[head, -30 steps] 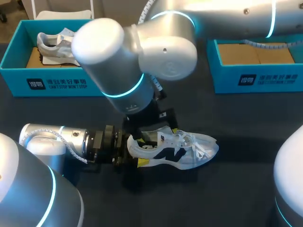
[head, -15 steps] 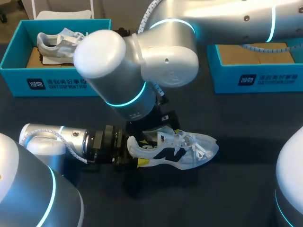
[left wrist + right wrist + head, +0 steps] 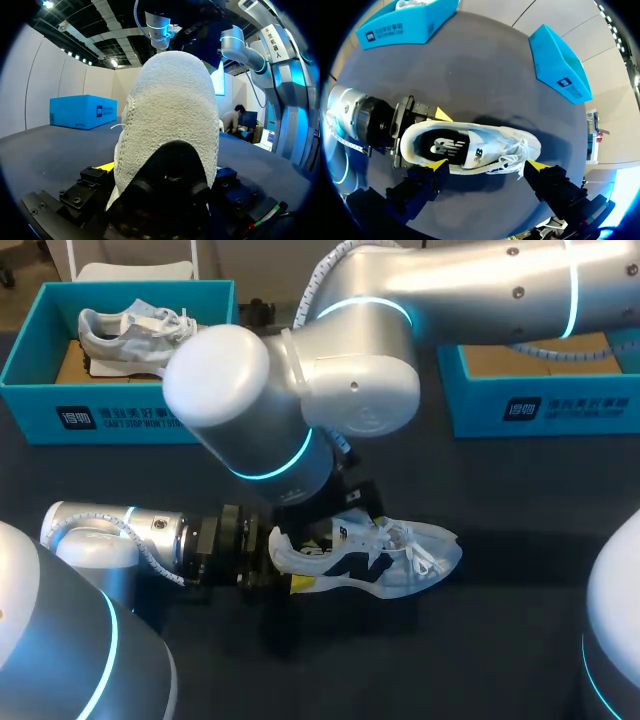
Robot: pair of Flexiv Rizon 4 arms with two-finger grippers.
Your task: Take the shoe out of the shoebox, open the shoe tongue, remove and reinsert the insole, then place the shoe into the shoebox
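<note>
Left claw (image 3: 268,565): I grip the white shoe (image 3: 470,145) by its heel on the dark table (image 3: 520,640).
Right claw (image 3: 486,167): fingers spread wide, poised over the shoe.

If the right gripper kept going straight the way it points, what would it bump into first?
Probably the shoe. It lies right ahead of the right gripper, whose fingers are open wide. How far off it is, I cannot tell.

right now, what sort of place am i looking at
Probably a robot test bench for shoe packing: a teal shoebox holding a shoe, a second shoebox, and a white sneaker on the dark table, its heel between the left arm's fingers.
</note>
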